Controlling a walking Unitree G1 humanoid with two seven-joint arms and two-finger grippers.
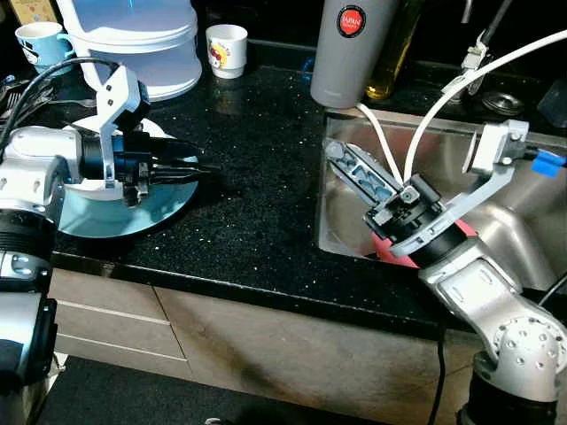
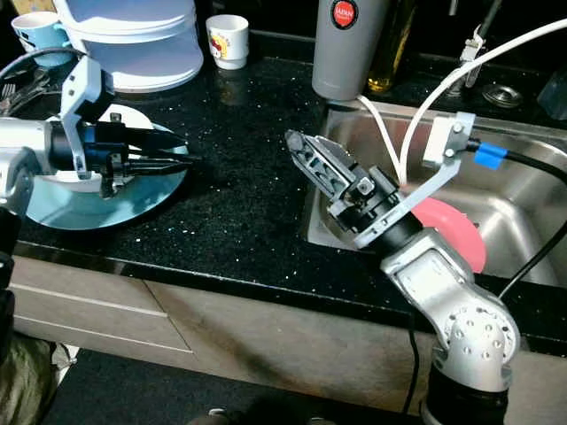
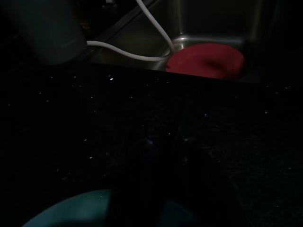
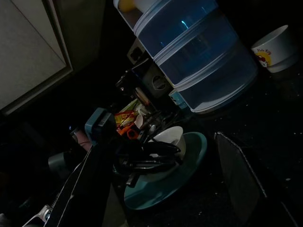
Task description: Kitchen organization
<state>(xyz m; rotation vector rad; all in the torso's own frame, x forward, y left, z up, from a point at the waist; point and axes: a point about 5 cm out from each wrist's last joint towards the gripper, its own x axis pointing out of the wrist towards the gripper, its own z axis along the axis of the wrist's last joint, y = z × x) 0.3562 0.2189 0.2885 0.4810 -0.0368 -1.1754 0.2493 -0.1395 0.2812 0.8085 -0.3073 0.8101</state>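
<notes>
On the black speckled countertop (image 1: 257, 204) we see a round teal plate (image 1: 133, 217) at our left, a stacked translucent plastic container (image 1: 133, 44) and small white printed cup (image 1: 227, 50) behind it, and a steel sink (image 1: 532, 221) holding a pink bowl (image 2: 456, 232) at our right.

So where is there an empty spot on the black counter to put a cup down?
The widest bare patch is the black counter between the blue plate and the sink. It's crowded along the back, by the steamer tubs, white cup and grey flask, and the pink plate sits in the sink.
</notes>
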